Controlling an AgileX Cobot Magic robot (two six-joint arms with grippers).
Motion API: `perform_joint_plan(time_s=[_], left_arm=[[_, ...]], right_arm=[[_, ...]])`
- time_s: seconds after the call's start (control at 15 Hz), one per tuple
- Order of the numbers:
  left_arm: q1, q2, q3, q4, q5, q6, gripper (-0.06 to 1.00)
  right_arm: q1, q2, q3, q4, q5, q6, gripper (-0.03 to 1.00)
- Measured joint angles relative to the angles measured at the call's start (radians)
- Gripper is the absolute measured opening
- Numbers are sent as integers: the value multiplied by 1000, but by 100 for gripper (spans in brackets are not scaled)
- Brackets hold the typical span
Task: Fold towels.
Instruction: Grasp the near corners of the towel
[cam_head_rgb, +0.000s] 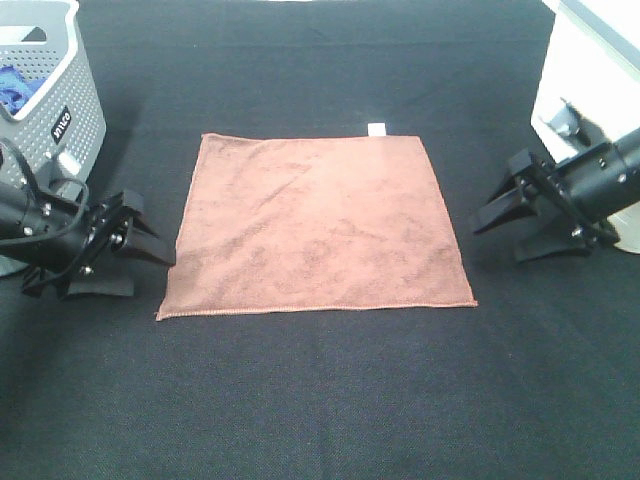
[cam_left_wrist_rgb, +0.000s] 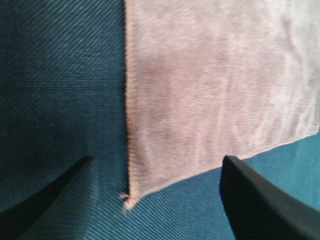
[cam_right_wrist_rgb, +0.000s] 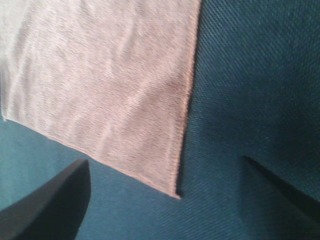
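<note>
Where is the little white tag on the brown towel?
In the high view the white tag sticks out from the far edge of the brown towel, toward its right corner, nearer the right gripper than the left gripper.

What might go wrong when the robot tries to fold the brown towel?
1. The flat brown square towel lies tight against the black cloth tabletop, so the open left gripper or right gripper might pinch that cloth too, or miss the thin edge.
2. If only one gripper catches its corner, the fold would likely come out crooked.
3. The grey perforated plastic basket stands close behind the left arm; a wide swing might bump it.
</note>
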Motion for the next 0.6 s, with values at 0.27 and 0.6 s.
perform_joint_plan(time_s=[0.27, 0.6], left_arm=[[-24, 53, -25, -12, 0, 11, 66], [-136, 86, -55, -85, -33, 27, 66]], right_arm=[[4, 58, -1, 0, -19, -36, 74], [130, 108, -29, 47, -52, -47, 74]])
